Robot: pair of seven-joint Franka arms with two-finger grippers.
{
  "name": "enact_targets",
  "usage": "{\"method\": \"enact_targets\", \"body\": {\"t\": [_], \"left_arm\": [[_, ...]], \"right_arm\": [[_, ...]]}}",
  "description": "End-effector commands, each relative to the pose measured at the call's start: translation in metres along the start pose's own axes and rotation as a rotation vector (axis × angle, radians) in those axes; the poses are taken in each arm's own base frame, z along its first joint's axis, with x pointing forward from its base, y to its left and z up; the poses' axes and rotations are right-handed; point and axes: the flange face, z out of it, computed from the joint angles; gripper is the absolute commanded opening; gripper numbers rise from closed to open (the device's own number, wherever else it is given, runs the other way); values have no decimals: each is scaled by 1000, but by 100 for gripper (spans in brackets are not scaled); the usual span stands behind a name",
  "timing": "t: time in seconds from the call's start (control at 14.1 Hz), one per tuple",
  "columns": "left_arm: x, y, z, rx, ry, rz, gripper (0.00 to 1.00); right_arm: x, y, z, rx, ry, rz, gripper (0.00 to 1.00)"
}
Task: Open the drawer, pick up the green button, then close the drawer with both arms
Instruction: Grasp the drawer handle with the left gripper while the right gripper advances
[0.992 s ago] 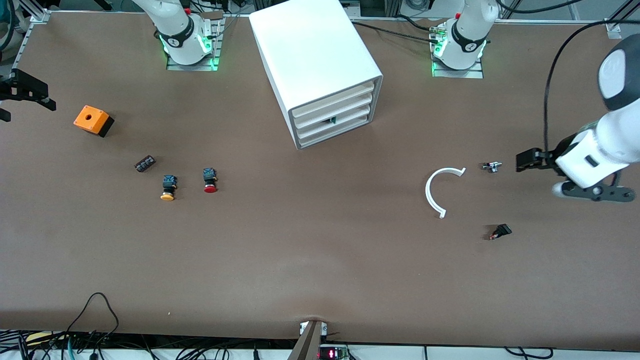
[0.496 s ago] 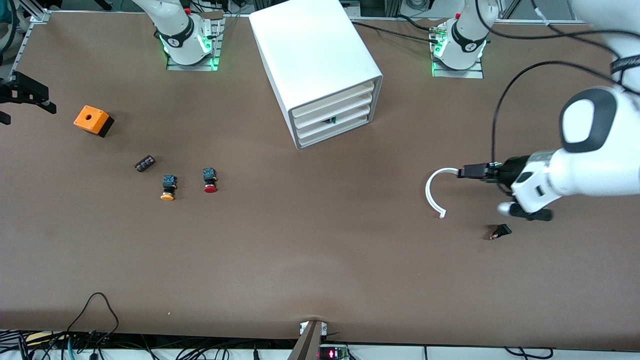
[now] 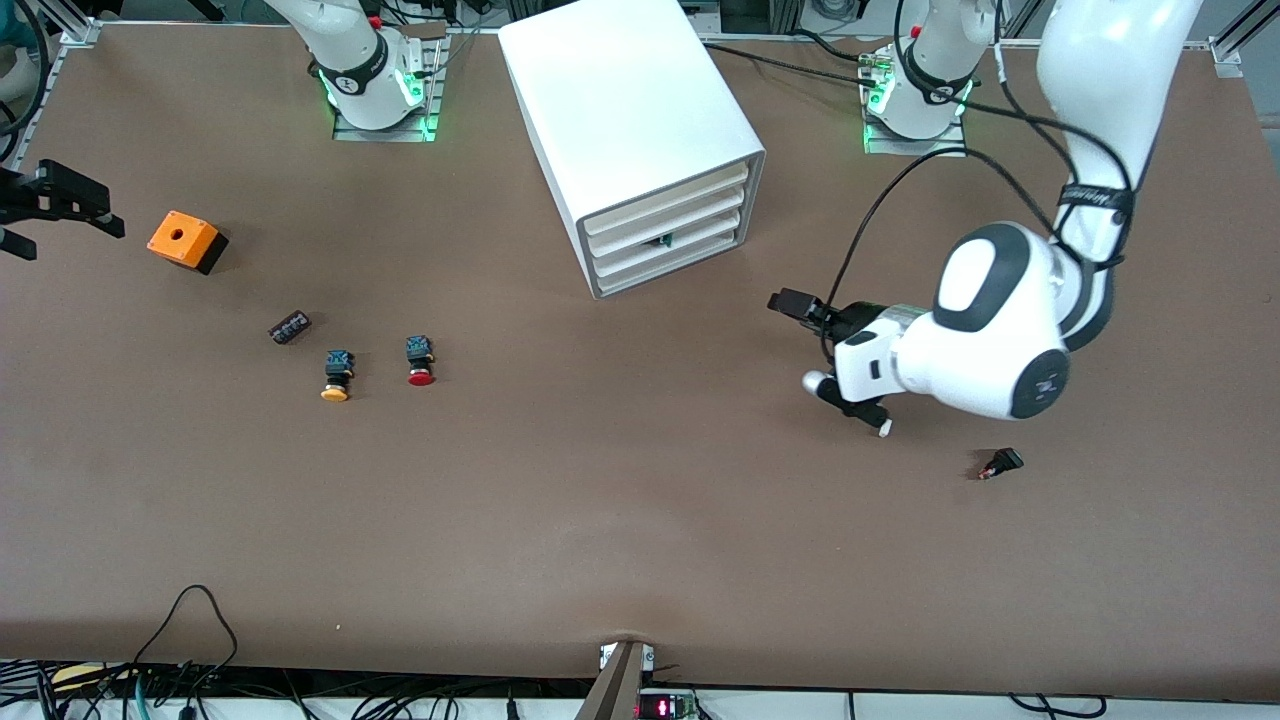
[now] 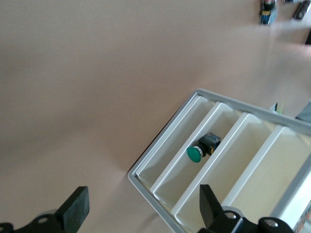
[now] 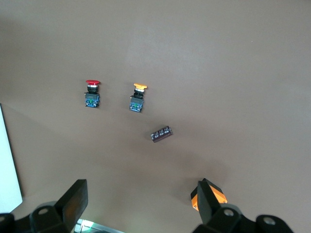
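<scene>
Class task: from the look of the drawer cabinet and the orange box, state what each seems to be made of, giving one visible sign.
Drawer cabinet: probably moulded plastic, smooth and slightly glossy; its white shell has rounded edges and thin, even walls.
Orange box: likely matte plastic; flat uniform colour, no shine, on a black base.

The cabinet [image 3: 640,140] is standing between the two arm bases, its drawer fronts facing the left gripper [image 3: 815,345]. The button [image 4: 200,150] is lying in the second drawer from the bottom [image 4: 194,160], just ahead of that gripper's spread fingers [image 4: 73,208]. The left gripper is hanging over the table toward the left arm's end, covering most of a curved strip [image 3: 884,428]. A small dark part [image 3: 1000,463] is lying nearer the camera than this gripper.

The right gripper [image 3: 50,205] is hovering at the right arm's end, beside a box [image 3: 185,241]. Farther from it toward the cabinet, a small cylinder [image 3: 289,327], a yellow-capped button [image 3: 336,375] and a red-capped button [image 3: 419,361] are lying in a row.
</scene>
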Motion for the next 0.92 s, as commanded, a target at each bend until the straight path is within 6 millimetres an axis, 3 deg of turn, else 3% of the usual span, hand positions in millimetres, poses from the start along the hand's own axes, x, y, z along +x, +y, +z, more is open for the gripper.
{"method": "enact_targets", "body": {"t": [0.0, 0.07, 0.21, 0.43, 0.71, 0.85], "left_arm": [[3, -18, 23, -58, -42, 64, 100], [4, -12, 33, -78, -45, 77, 100], [13, -11, 58, -195, -38, 133, 100], [15, 7, 92, -368, -45, 166, 100], [10, -15, 138, -539, -3, 287, 100], [7, -23, 152, -595, 25, 337, 100]], "right_arm": [[18, -18, 3, 0, 28, -52, 100], [30, -29, 0, 17, 97, -68, 100], [54, -39, 17, 59, 145, -71, 100], [78, -63, 48, 103, 116, -121, 100], [96, -77, 77, 108, 90, -146, 100], [104, -91, 82, 78, 83, -179, 100]]}}
